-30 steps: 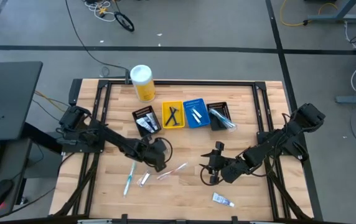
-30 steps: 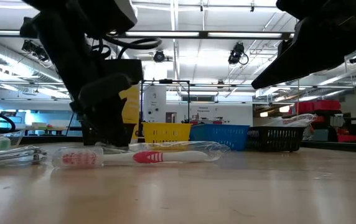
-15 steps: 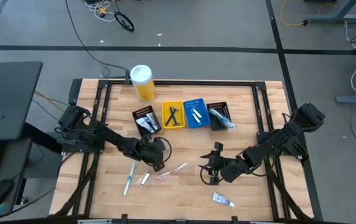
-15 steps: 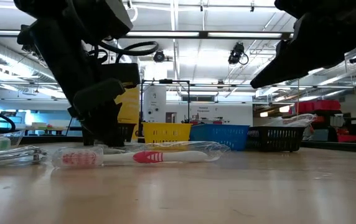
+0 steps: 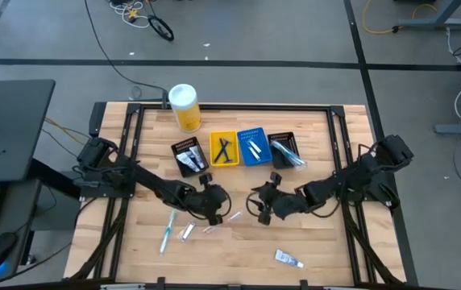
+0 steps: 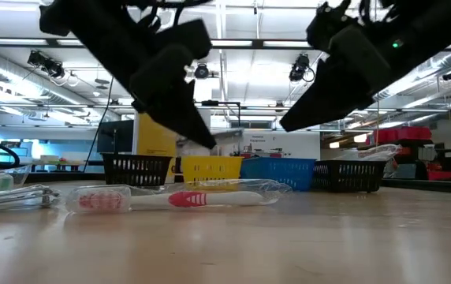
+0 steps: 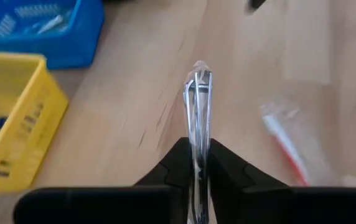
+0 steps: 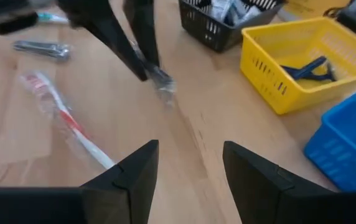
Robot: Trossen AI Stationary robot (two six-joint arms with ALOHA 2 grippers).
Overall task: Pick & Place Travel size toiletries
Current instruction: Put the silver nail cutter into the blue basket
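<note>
My left gripper (image 5: 221, 211) is near the table's middle, raised off the wood and shut on a thin silvery toiletry in clear wrap (image 7: 198, 93). A pink-and-white toothbrush in clear wrap (image 8: 66, 121) lies flat on the table beside it, also seen in the low view (image 6: 170, 199). A teal toothbrush (image 5: 167, 231), a small silvery wrapped item (image 5: 186, 234) and a white tube (image 5: 288, 258) lie on the wood nearer the front edge. My right gripper (image 5: 259, 205) hovers open just right of the left one, facing it, with nothing between its fingers (image 8: 134, 177). My left gripper pinches the thin wrapped item between its two fingers (image 7: 179, 158); the item's free end (image 7: 199, 71) sticks out past the fingertips, along the fingers. The fingers come slanting down from the table's left. The item is lifted clear of the table (image 8: 162, 81).
Along the far side stand a row of small bins, black (image 5: 188, 155), yellow (image 5: 224, 149), blue (image 5: 253, 147) and black (image 5: 285, 151), each with items inside. A yellow canister with a white lid (image 5: 184, 107) stands behind them. Bare wood lies at the front right.
My left gripper has risen from the table and gone toward the table's right, carrying the thin wrapped item up clear of the wood. My right gripper has moved toward the table's left, closer to the left gripper. The pink toothbrush has stayed where it was.
</note>
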